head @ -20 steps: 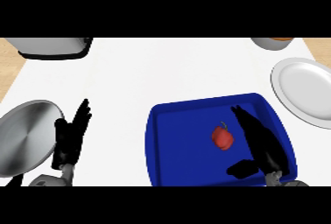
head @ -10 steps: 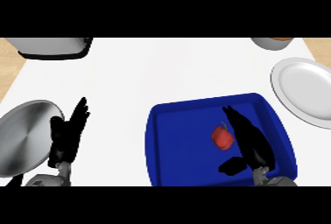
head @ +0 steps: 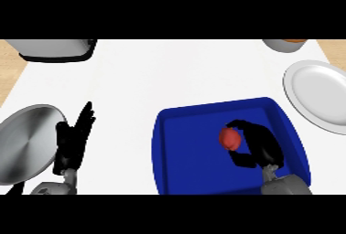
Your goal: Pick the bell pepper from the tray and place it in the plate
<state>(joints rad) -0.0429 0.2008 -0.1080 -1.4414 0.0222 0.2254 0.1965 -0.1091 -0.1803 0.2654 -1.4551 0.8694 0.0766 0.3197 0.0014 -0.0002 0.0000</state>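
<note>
**Mia:** What could go wrong from here?

**Ben:** The bell pepper (head: 229,138) is round and smooth; I think it could slip out when the right robot hand (head: 262,147) lifts, since the fingers only hug one side of it; then it would fall back into the blue tray (head: 196,119).

**Mia:** Anything else?

**Ben:** The tray has a raised wall; a low lift could bump the pepper on that wall on the way to the white plate (head: 317,98); the plate sits just beside the tray on the right; let go too near its rim and the pepper might roll off onto the counter (head: 169,73).

**Mia:** How is that hand now?

**Ben:** Curled up; its fingers bend over the top of the pepper and its thumb comes up from under; the pepper is pinched in between, over the middle of the tray; I can't tell if it is off the tray floor yet.

**Mia:** And the other one?

**Ben:** The left robot hand (head: 74,137) rests with straight fingers, next to a silver pan (head: 27,144); it holds nothing.
</note>
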